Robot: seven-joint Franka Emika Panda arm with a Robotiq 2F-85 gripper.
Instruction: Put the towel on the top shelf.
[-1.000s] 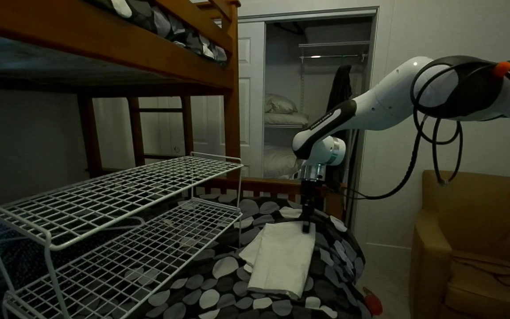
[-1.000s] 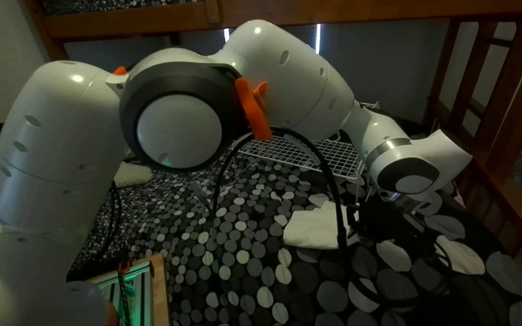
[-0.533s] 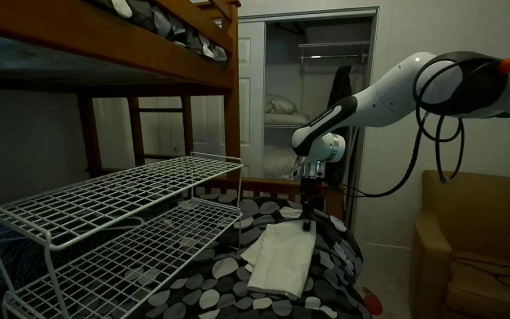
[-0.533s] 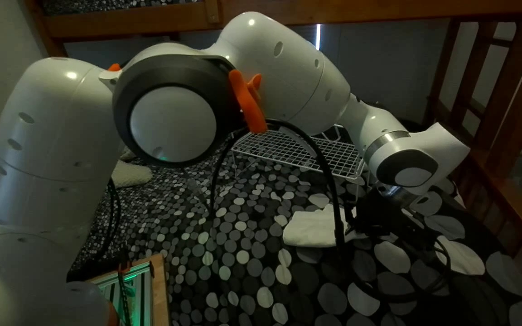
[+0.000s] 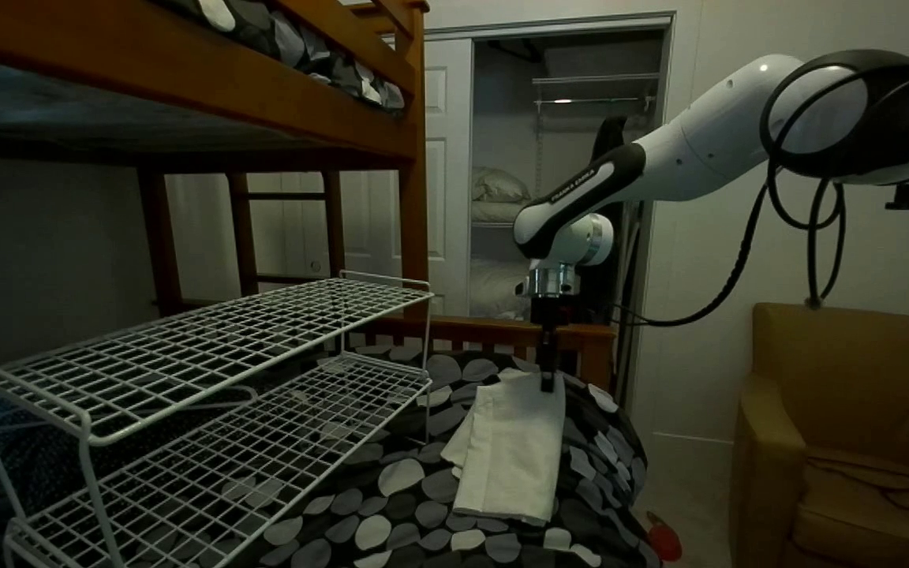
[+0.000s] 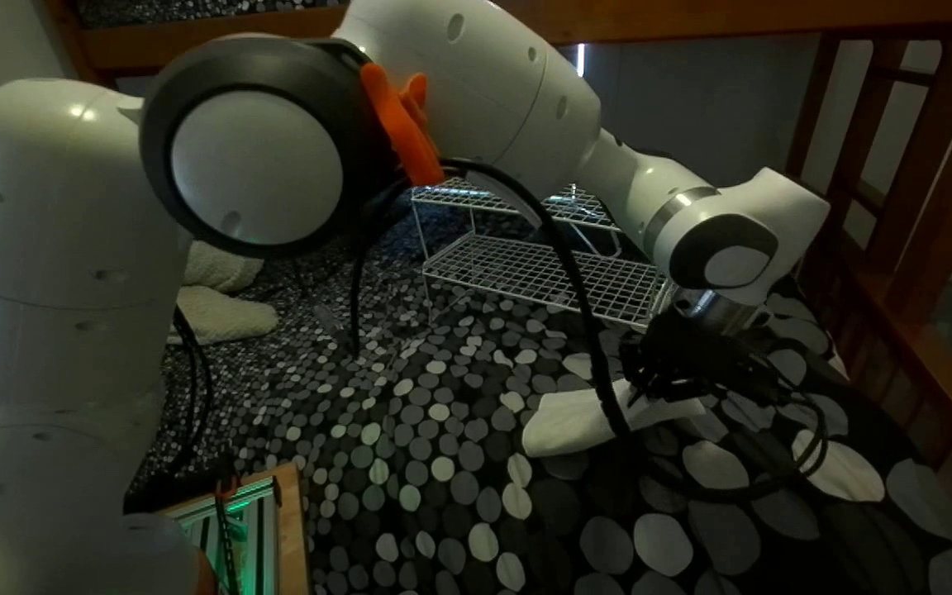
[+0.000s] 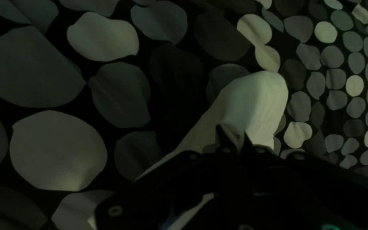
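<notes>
The claw, a single gripper (image 7: 233,135), is nearly together, its two fingers (image 7: 223,143) pinched on a fold of the towel (image 5: 514,454) with little more than the cloth between their tips (the wrist view is dark there, so how deep the fold runs is hard to read). There is one towel, pale and folded in layers, held at its end toward the slatted rail (image 5: 478,326); the rest slopes away over the black spotted bedding (image 5: 391,477). Whether the held end is clear of the bedding I cannot tell.

One arm (image 5: 675,158) carries the claw. Its forearm slants down to the wrist, and the gripper points down at the cloth at a slight tilt, while in an exterior view the elbow (image 6: 257,165) stands high above the bed. A black cable (image 5: 741,264) hangs along it in loops.

Near the towel but apart from it are two white wire tiers, the top shelf (image 5: 210,347) and, under it, the lower tier (image 5: 265,450). Further off are two pale cushions (image 6: 228,316) on the bed, one tan armchair (image 5: 849,355) and one red object (image 5: 664,542) on the floor.
</notes>
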